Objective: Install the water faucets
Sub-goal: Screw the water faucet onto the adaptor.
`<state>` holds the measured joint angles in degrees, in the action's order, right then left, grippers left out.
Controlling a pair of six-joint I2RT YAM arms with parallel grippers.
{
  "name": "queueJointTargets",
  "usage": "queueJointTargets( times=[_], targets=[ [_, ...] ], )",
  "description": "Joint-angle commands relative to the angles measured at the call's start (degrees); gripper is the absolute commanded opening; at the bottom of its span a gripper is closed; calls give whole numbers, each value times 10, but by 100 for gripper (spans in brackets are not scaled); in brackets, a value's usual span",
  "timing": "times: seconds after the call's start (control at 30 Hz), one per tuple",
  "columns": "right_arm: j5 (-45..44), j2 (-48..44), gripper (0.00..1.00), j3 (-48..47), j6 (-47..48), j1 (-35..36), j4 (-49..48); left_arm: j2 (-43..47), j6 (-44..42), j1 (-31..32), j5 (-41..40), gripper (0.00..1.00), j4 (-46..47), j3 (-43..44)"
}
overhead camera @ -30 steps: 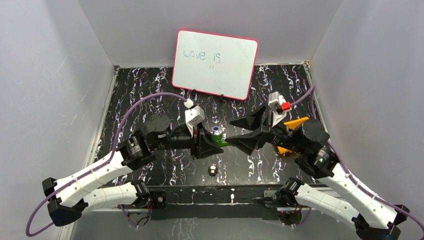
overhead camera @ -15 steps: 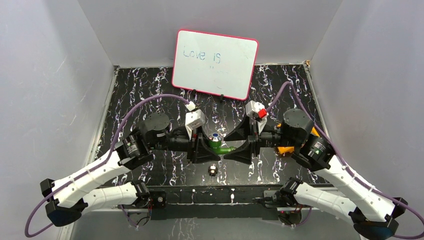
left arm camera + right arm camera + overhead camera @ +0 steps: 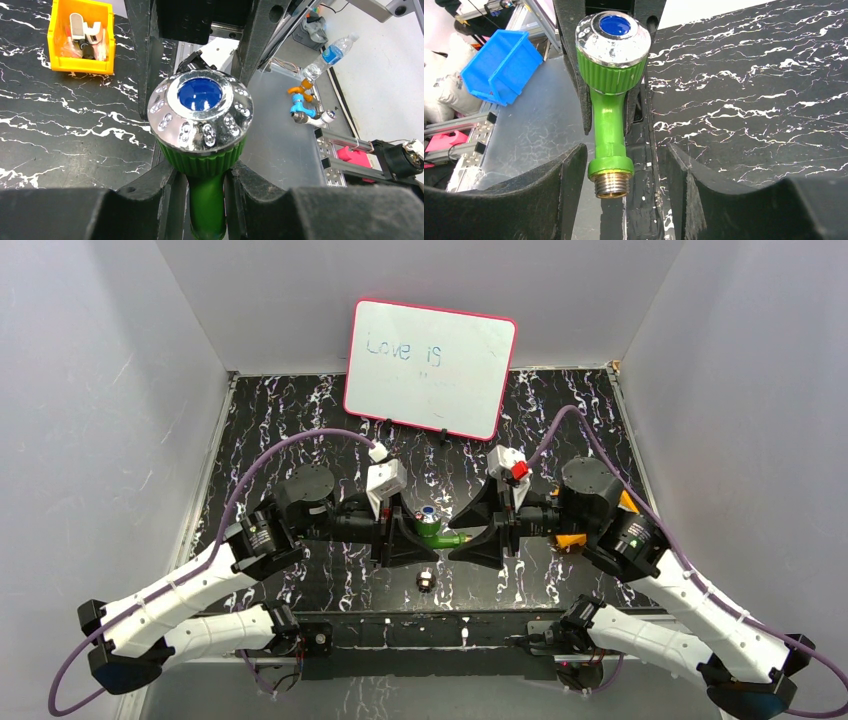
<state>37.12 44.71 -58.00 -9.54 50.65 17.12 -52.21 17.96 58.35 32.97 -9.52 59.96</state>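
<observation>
Two arms meet mid-frame in the top view, over the black table [image 3: 300, 430]. L arm comes in from the lower left, R arm from the lower right.

You've got the left gripper [image 3: 405, 536] pinched tight on the green faucet [image 3: 432, 530], on its stem just under the knob [image 3: 200, 95]. That faucet is up off the table, b/w the two grippers.

Its long line runs left to right in the top view. The knob end is by the L side, and the threaded end [image 3: 612, 184] pokes right, straight at the right gripper [image 3: 478, 538].

That gripper's fingers [image 3: 569, 180] sit one on each side of the metal end, w/ a gap on both sides. So it's part way wide and holds nothing.

R arm is the nearer one to the thread. I think the next move needs the thread right in the middle of those fingers.

One small metal bit [image 3: 425, 581] lies on the table, just below the faucet in the top view.
</observation>
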Motion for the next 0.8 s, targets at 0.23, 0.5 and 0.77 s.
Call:
queueJointTargets(
  times=[0.23, 0.5, 0.77],
  targets=[
    [10, 13, 7, -30, -1, 1, -25, 11, -1, -3, -2, 4, 22, 16],
    [-9, 13, 0, -1, -76, 1, -138, 0, 20, -2, 1, 41, 72, -5],
    [14, 28, 0, -3, -73, 1, -135, -15, 23, -2, 14, 45, 88, -7]
  ],
)
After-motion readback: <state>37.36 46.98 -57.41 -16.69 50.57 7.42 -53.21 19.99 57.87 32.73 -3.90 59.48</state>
